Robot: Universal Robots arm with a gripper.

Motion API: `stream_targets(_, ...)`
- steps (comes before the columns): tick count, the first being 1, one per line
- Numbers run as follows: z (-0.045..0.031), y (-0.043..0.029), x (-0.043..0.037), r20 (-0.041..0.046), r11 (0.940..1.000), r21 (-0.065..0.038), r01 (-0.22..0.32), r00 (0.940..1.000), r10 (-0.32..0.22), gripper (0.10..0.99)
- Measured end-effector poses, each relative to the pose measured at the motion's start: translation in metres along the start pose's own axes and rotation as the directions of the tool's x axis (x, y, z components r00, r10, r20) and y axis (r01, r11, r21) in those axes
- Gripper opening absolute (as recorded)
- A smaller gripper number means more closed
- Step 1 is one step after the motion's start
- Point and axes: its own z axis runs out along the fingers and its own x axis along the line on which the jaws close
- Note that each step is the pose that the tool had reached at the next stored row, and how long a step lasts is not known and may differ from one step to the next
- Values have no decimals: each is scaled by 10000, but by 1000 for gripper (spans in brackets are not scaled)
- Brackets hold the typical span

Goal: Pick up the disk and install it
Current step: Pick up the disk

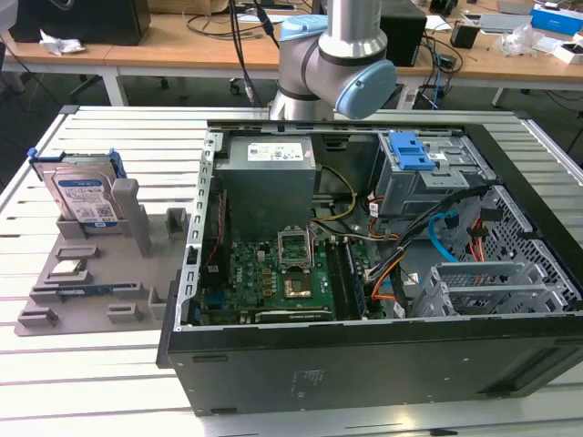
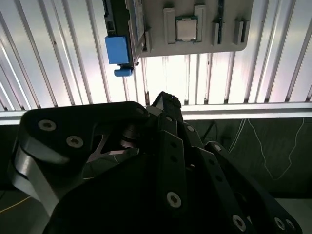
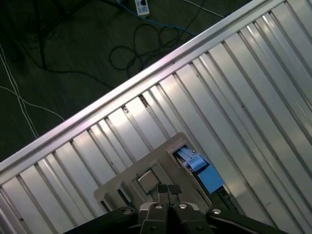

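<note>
Disk [image 1: 84, 196] is standing upright in grey fixture tray [image 1: 159, 257], exterior view's left.
Open computer case [image 1: 364, 364] is lying just beside tray; arm [image 1: 339, 64] is standing behind case.

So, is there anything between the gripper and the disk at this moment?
Nothing visible stands between them. In the first wrist view the gripper hangs in open air above the gray tray, and the disk stands on edge in that tray with nothing covering it.

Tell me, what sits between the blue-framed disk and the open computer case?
In the exterior view, a tall post and a short post of the grey holder tray stand between the disk and the computer case.
</note>
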Motion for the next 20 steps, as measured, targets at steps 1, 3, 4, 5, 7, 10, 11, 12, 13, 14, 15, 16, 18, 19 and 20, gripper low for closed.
stream_targets(1, 0, 0, 0, -5, 9999, -3, 135, 9999, -135, 106)
stream_targets(3, 0, 0, 0, -12, 9996, -7, 291, 9996, -291, 106)
stream_targets(4, 0, 0, 0, -17, 9992, -9, 391, 9992, -391, 106)
stream_targets(5, 0, 0, 0, -20, 9989, -11, 467, 9989, -467, 106)
stream_targets(7, 0, 0, 0, -28, 9978, -16, 661, 9978, -662, 106)
stream_targets(10, 0, 0, 0, -42, 9953, -24, 967, 9953, -967, 106)
stream_targets(11, 0, 0, 0, -45, 9944, -26, 1052, 9944, -1052, 106)
stream_targets(12, 0, -1, 0, -48, 9936, -29, 1125, 9936, -1125, 106)
stream_targets(13, 0, 0, 0, -52, 9925, -32, 1220, 9925, -1220, 106)
stream_targets(14, 0, 0, 0, -55, 9917, -33, 1288, 9917, -1288, 106)
stream_targets(15, 0, 0, 0, -58, 9907, -35, 1362, 9907, -1362, 106)
stream_targets(16, 0, 0, 0, -61, 9895, -38, 1442, 9895, -1442, 106)
stream_targets(18, 1, 0, 0, -69, 9867, -43, 1627, 9866, -1628, 106)
stream_targets(19, 0, 0, 0, -74, 9845, -48, 1752, 9845, -1752, 106)
stream_targets(20, 0, 0, 0, -79, 9824, -52, 1866, 9824, -1866, 106)
